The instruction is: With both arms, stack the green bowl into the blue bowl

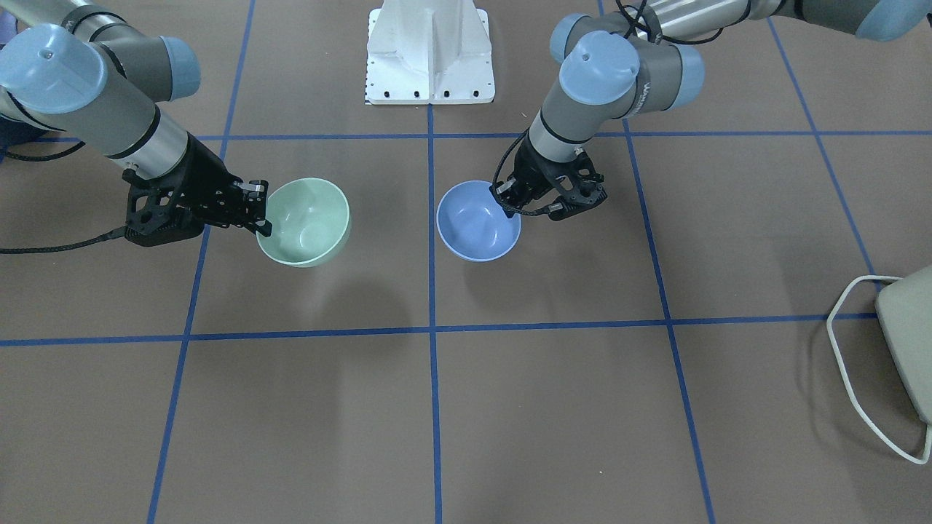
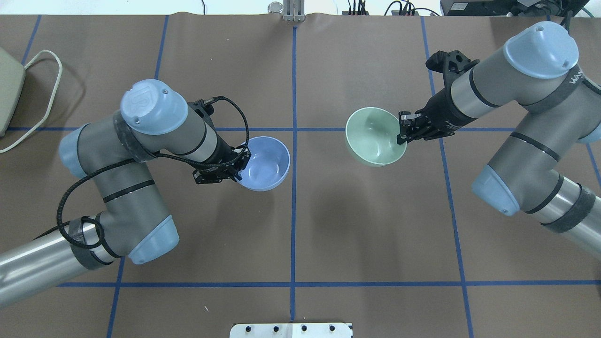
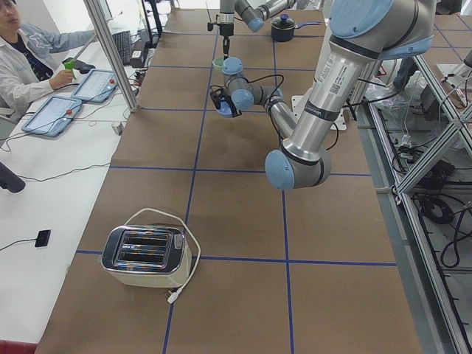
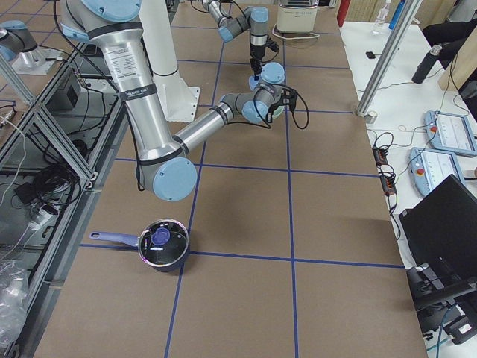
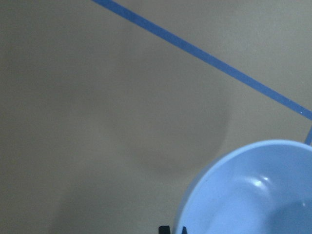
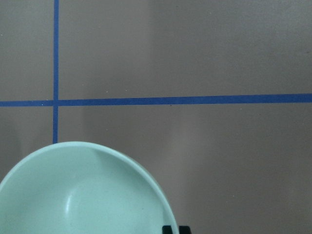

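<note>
Two bowls (green bowl (image 1: 306, 222), blue bowl (image 1: 477, 227)), two arms (image 2: 129, 199) (image 2: 528, 155), one toaster (image 3: 144, 257), one pot (image 4: 162, 246).

- A chrome toaster (image 3: 145, 256) is sitting on my brown worktop (image 3: 236, 221) at my left end, its white cord curling around it.
- A dark lidded pot (image 4: 162, 244) is resting at my right end.
- An operator (image 3: 18, 51) is sitting beside the worktop.

The brown paper-covered table (image 2: 375, 225) is viewed steeply from above twice: from behind the robot, and from the opposite side, with the white metal pedestal (image 1: 429, 51) at the top. It is viewed lengthwise from each end. The round periwinkle-blue plastic bowl (image 5: 253, 195) and the round pale mint-green plastic bowl (image 6: 83, 195) are framed closely by the wrist cameras and are shared by both top-down views.
</note>
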